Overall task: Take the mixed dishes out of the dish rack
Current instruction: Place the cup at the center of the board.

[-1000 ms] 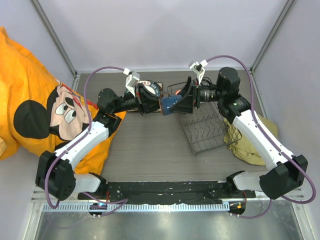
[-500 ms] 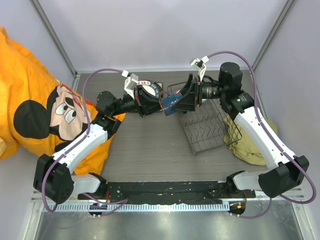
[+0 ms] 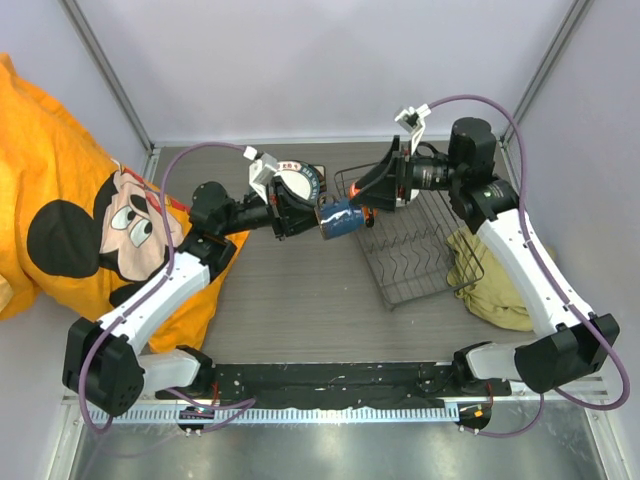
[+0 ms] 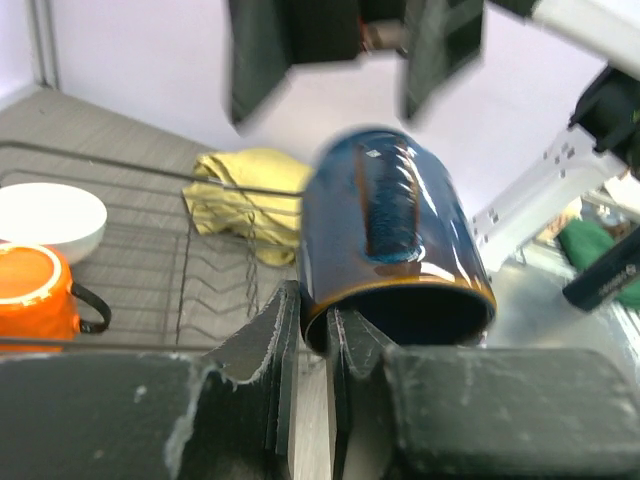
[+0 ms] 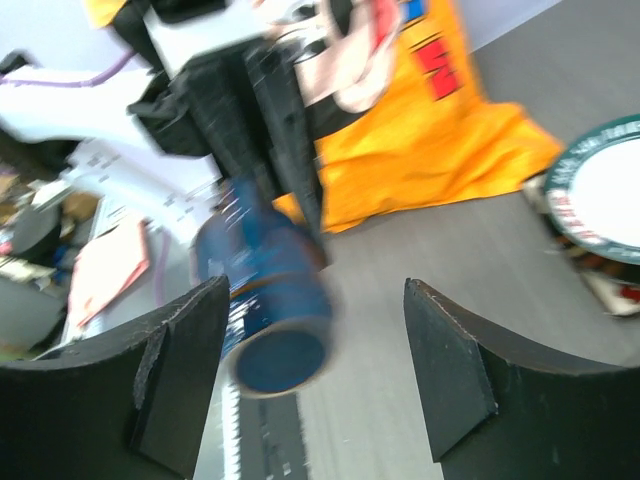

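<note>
Dark-blue and glossy, the small dark-blue glazed cup (image 3: 342, 217) hangs on its side in the air just off the left edge of the rectangular dark wire dish rack (image 3: 415, 255), clear of the grey wood-grain table (image 3: 300, 290). From above, the left gripper (image 3: 318, 215) meets the cup on the side away from the rack, but how it grips is hidden there. The left wrist camera settles it: the left gripper (image 4: 315, 335) is pinched on the cup's (image 4: 395, 240) rim, one finger inside the mouth and one outside.

The right gripper (image 3: 365, 188) sits over the rack's far left corner, apart from the cup. Its wrist view shows the right gripper (image 5: 310, 380) with jaws spread wide and nothing between them, the blurred cup (image 5: 265, 325) ahead of it.

The left wrist view looks into the rack (image 4: 200, 290): an orange mug (image 4: 35, 295) and a plain white bowl (image 4: 45, 220) stand inside, side by side. From above, just a sliver of the orange mug (image 3: 350, 184) shows under the right gripper, and the bowl is partly covered.

Left of the rack, at the far side of the table, lies a round dark-rimmed plate with a white centre (image 3: 297, 183). An olive-yellow crumpled cloth (image 3: 490, 285) lies against the rack's right side. Orange cartoon-print fabric (image 3: 70, 220) covers the table's far-left edge, well apart from the rack.
</note>
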`<state>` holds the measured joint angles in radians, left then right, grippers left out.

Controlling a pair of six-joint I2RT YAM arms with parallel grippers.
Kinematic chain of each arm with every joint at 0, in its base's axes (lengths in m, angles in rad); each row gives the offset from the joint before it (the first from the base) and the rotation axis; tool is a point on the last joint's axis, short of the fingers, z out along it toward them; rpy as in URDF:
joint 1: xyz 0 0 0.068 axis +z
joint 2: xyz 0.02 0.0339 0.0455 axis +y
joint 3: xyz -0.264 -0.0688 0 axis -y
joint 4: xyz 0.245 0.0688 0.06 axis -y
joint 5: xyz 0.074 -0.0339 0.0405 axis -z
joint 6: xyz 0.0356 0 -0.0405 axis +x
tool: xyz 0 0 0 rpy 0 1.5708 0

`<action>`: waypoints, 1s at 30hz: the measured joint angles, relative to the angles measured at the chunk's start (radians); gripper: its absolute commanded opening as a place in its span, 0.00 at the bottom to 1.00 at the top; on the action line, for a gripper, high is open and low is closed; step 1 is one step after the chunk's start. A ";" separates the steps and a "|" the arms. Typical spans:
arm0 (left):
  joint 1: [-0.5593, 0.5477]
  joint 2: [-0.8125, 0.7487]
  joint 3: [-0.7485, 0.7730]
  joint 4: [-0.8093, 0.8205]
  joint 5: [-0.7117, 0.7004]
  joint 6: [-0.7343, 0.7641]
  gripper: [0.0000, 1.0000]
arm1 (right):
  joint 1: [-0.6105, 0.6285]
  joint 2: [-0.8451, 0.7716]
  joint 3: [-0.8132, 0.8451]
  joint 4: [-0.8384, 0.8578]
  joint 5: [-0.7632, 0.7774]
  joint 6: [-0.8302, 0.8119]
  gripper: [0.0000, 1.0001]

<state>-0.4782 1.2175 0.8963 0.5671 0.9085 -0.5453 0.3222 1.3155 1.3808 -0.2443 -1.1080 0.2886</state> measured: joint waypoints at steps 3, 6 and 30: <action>0.000 -0.014 0.000 -0.075 0.019 0.051 0.00 | -0.029 0.000 0.014 0.009 0.042 -0.016 0.79; 0.000 -0.027 0.000 -0.134 0.027 0.096 0.00 | -0.039 0.000 0.014 0.009 0.063 -0.026 0.80; 0.038 0.184 0.322 -0.915 -0.250 0.668 0.00 | -0.038 -0.074 0.011 -0.139 0.214 -0.216 0.81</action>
<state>-0.4400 1.4017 1.2186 -0.3477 0.6586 0.1230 0.2840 1.2411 1.3914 -0.3836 -0.8936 0.0723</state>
